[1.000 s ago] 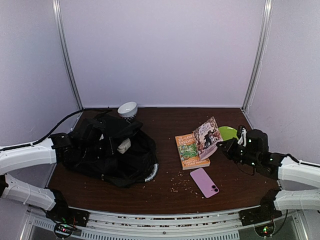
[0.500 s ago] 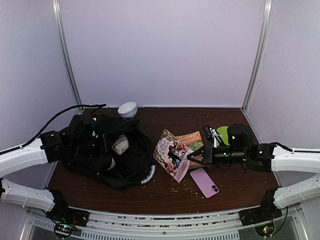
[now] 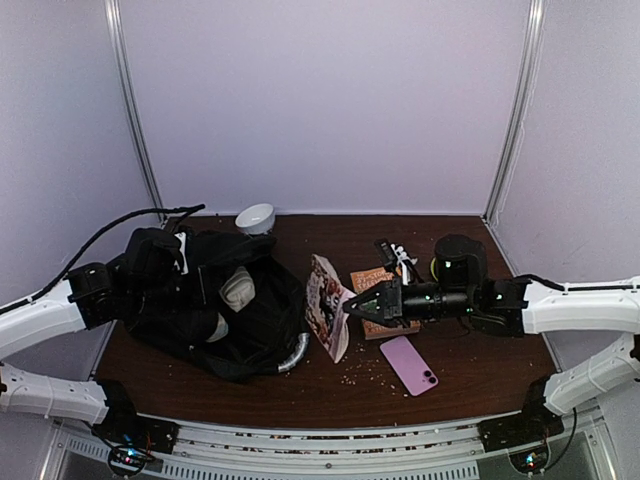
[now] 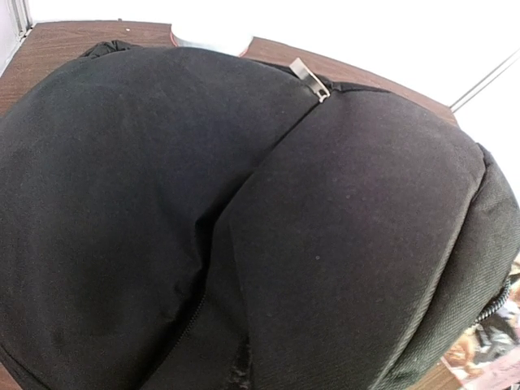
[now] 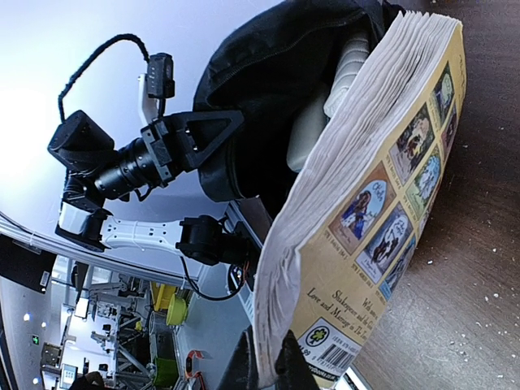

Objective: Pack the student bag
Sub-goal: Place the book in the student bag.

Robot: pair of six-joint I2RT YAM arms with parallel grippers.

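The student bag [image 3: 215, 315] lies at the left of the bench [image 3: 480, 375]. It is slumped, w/ its mouth gaping toward the middle. 2 pale things [image 3: 237, 288] show inside, and the grey-white handle [image 3: 295, 350] curls at its near edge.

The left jaws are closed at the bag's upper back edge. I judge they pinch the fabric and hold the mouth up, but the pinch itself is hidden: the left wrist view gives only black cloth and a zip pull [image 4: 311, 80].

The right jaws are closed on one lower corner of a paperback [image 3: 326, 312], which stands on edge just beside the mouth, not yet in.

Step in hand, prob.: slide this book inside. A corner grip is weak, so the pages may fan or the book may swing. So:
- go slow and low
- aim under the raised rim, beside the pale things
- left side holds the rim high
- release only when most of the book is past the rim

Further out are a 2nd book [image 3: 368, 282] flat under the right arm [image 3: 570, 305], a pink phone [image 3: 410, 365] and a white bowl [image 3: 255, 217].
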